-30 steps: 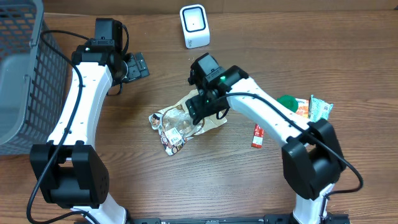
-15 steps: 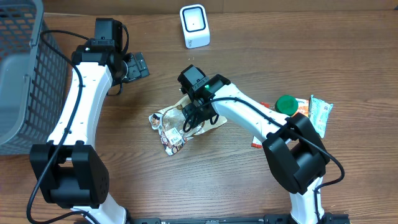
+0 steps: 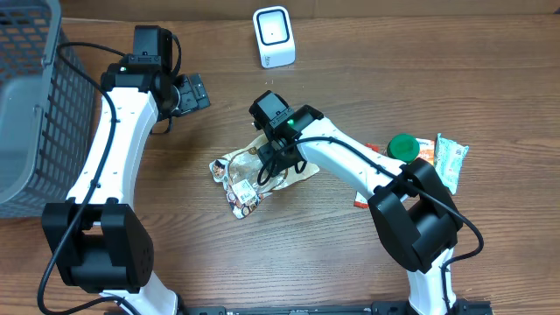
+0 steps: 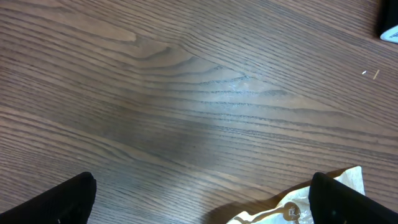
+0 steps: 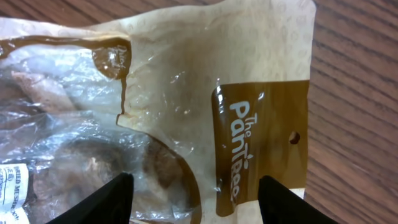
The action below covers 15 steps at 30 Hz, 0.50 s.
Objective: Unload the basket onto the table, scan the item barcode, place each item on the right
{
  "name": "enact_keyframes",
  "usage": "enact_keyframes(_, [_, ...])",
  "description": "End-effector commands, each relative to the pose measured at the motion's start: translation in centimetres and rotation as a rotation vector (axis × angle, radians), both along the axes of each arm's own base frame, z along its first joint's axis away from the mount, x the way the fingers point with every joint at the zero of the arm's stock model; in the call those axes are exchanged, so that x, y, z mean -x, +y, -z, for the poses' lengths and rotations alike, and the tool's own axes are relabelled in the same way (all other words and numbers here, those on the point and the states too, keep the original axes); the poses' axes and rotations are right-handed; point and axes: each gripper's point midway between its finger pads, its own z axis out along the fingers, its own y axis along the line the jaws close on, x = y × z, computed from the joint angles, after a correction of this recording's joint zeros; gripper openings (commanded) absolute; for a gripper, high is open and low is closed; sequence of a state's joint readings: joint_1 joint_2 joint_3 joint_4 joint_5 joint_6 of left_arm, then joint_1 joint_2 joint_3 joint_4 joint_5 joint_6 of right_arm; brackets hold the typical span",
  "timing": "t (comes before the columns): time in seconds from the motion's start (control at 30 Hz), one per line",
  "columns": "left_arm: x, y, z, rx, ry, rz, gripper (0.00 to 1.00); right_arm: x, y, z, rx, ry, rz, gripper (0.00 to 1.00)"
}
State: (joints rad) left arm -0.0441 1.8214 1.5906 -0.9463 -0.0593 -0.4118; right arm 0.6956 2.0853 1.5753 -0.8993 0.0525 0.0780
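The item is a brown and clear plastic bag of dried mushrooms lying flat on the wooden table, a white label near its lower left. My right gripper (image 3: 272, 160) hangs right over it. In the right wrist view the bag (image 5: 186, 93) fills the frame and the right gripper (image 5: 199, 200) has its dark fingers (image 5: 109, 202) spread apart over the bag's printed end, not closed on it. The white scanner (image 3: 273, 37) stands at the table's back edge. My left gripper (image 3: 194, 92) is open over bare wood; in its own view, the left gripper (image 4: 202, 211) sees only a corner of the bag (image 4: 292, 211).
A grey mesh basket (image 3: 35, 105) fills the left edge. At the right lie a green round lid (image 3: 403, 145), a green and white packet (image 3: 451, 156) and a small red packet (image 3: 361, 191).
My right arm has come down over the bag, and its jaws have narrowed somewhat. The left arm and the bag have not moved.
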Motion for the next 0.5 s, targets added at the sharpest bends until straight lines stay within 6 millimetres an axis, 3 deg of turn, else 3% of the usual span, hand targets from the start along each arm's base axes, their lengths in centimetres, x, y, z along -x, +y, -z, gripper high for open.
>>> enact_keyframes(0.0, [-0.3,-0.2,-1.3,0.009,-0.035,-0.002,1.0,0.5,0.3,0.4,0.012,0.005,-0.014,0.65])
enact_keyframes(0.47, [-0.3,-0.2,-1.3,0.009,-0.035,-0.002,1.0,2.0,-0.8,3.1,0.034,0.033,-0.012,0.65])
